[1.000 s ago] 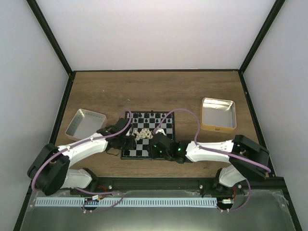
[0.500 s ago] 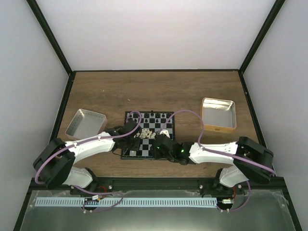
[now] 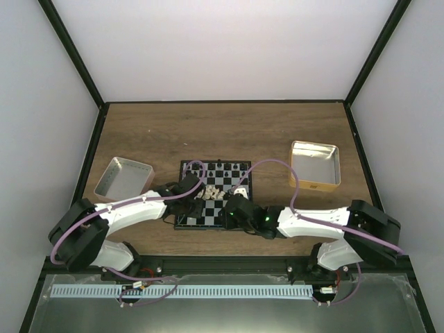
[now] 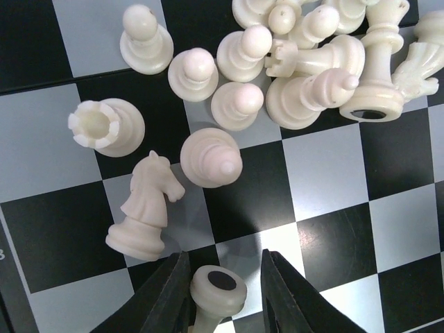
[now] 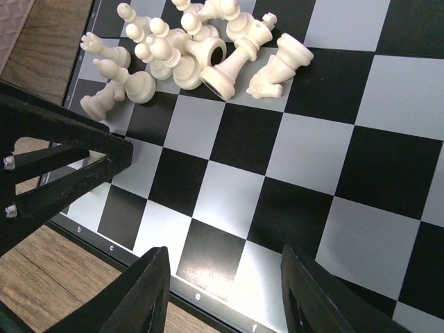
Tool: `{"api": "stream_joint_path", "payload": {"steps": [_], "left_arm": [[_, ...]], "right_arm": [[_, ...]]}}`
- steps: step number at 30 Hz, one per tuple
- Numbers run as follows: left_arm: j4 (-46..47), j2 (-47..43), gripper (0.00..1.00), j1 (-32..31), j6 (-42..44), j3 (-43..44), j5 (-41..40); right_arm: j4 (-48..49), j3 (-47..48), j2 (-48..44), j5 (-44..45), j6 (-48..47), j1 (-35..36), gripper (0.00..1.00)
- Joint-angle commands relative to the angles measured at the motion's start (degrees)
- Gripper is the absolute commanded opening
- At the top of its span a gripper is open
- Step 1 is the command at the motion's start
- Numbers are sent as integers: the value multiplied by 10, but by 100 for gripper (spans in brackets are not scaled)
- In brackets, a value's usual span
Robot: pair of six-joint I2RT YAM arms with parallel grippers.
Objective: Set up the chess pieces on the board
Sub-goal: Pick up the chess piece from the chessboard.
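The board (image 3: 210,219) lies at the table's near middle, with black chess pieces (image 3: 218,167) along its far row. A heap of cream chess pieces (image 3: 208,193) lies near its centre (image 4: 312,62) (image 5: 201,48). A knight (image 4: 146,208), a rook (image 4: 104,125) and a bishop (image 4: 211,156) stand apart from the heap. My left gripper (image 4: 223,277) (image 3: 198,201) straddles a tipped cream piece (image 4: 218,291), base outward. The piece touches the left finger, and a slim gap shows on the right. My right gripper (image 5: 223,253) (image 3: 232,208) is open over the board's near edge, with nothing in it.
A silver tin tray (image 3: 123,177) sits left of the board and a gold-rimmed tin (image 3: 316,164) at the right. The left arm's black finger (image 5: 62,139) crosses the left side of the right wrist view. Both arms meet low over the board.
My left gripper has moved right, further onto the board beside the heap, and its jaws have narrowed. The right arm has shifted slightly, jaws unchanged.
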Motion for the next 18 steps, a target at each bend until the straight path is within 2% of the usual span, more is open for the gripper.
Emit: {"api": "stream_joint_path", "payload": {"steps": [1,7,11,14,18], "left_arm": [[-26,10,31,-6,-6,-7,-3],[-26,17,21,-10,-7,-11,-15],[-20,-2,18,-10,-28,-16,-19],[-6,-39,17,-10,-61,-21,-7],[38,-118,17,-9,-151,-42,18]], "right_arm": [[3,-8,-14,12,14,-5,46],[6,-13,-25,6,19,-4,46],[22,-21,-38,-9,10,-4,47],[63,-38,-56,-41,-12,-4,48],[125,-52,-71,-90,-40,-4,49]]}}
